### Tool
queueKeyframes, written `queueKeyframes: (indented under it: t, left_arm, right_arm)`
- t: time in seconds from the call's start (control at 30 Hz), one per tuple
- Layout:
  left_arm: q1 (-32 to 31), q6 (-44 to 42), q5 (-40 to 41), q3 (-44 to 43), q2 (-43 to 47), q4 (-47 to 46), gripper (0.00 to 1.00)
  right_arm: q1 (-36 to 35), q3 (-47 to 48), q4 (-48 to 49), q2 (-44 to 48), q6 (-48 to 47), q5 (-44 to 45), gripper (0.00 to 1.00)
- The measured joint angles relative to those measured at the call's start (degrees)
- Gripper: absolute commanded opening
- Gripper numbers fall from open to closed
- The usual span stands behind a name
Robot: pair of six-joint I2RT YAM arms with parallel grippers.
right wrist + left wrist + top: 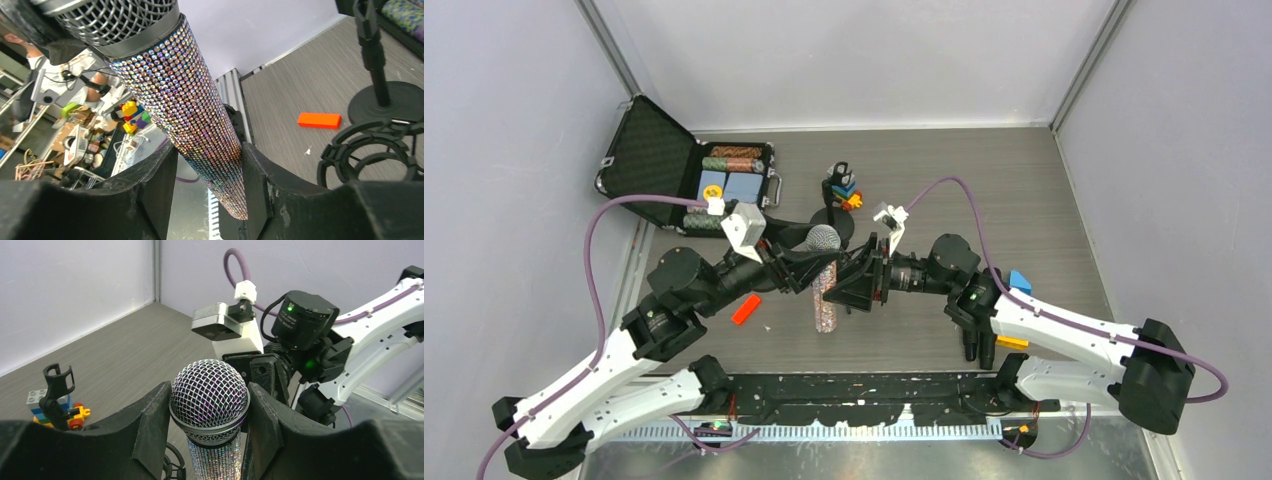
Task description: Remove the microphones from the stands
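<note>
The microphone [824,290] has a silver mesh head and a glittery body, and it is held up in the air, clear of the black stand [832,222]. My left gripper [812,262] is shut on the mesh head [209,395], with both fingers against its ring. My right gripper [854,282] is shut on the lower glittery body [200,125]. That body sits tilted between the fingers, with a small gap at its tapered end. The stand's pole and round base [390,102] show behind, with the empty clip [57,382] at the top.
An open black case [724,180] of items lies at the back left. Toy bricks [849,195] sit behind the stand. An orange block [745,310] lies front left. A blue block [1020,280] and an orange piece [1012,342] lie right. A black ring mount [370,155] lies near the stand base.
</note>
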State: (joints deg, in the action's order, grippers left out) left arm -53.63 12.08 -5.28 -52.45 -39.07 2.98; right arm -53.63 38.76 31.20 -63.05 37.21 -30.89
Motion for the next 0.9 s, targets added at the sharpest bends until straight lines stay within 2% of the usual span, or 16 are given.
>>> queueKeyframes:
  t: [0.03,0.07,0.1,0.17,0.2,0.23,0.3,0.73,0.9]
  left_arm:
    - [0.0,0.0,0.7,0.3,0.1,-0.2,0.12]
    - [0.0,-0.1,1.3,0.5,0.1,-0.2,0.03]
    - [0.0,-0.1,1.9,0.7,0.1,-0.2,0.00]
    - [0.0,-0.1,2.5,0.9,0.1,-0.2,0.00]
    - [0.0,-0.1,2.9,1.1,0.1,-0.3,0.00]
    - [0.0,-0.1,3.1,1.3,0.1,-0.5,0.00]
    - [0.0,0.1,3.4,2.4,0.4,-2.0,0.00]
    - [0.1,1.3,3.7,5.4,0.9,-7.6,0.00]
    - [0.1,2.0,3.6,5.5,1.0,-9.5,0.00]
  right_arm:
    - [0.0,0.5,-1.9,0.3,-0.8,0.7,0.09]
    - [0.0,0.8,-3.1,0.5,-1.2,1.2,0.08]
    - [0.0,1.1,-4.4,0.7,-1.7,1.7,0.08]
    - [0.0,1.4,-5.8,0.8,-2.4,2.4,0.19]
    - [0.0,1.6,-6.5,0.8,-2.7,2.6,0.33]
    - [0.0,1.6,-6.8,0.8,-2.8,2.8,0.42]
    - [0.0,1.7,-7.0,0.7,-2.8,2.8,0.50]
    - [0.0,3.6,-4.0,-4.8,0.2,0.2,0.66]
    - [0.0,3.9,-1.2,-6.4,1.6,-1.5,0.58]
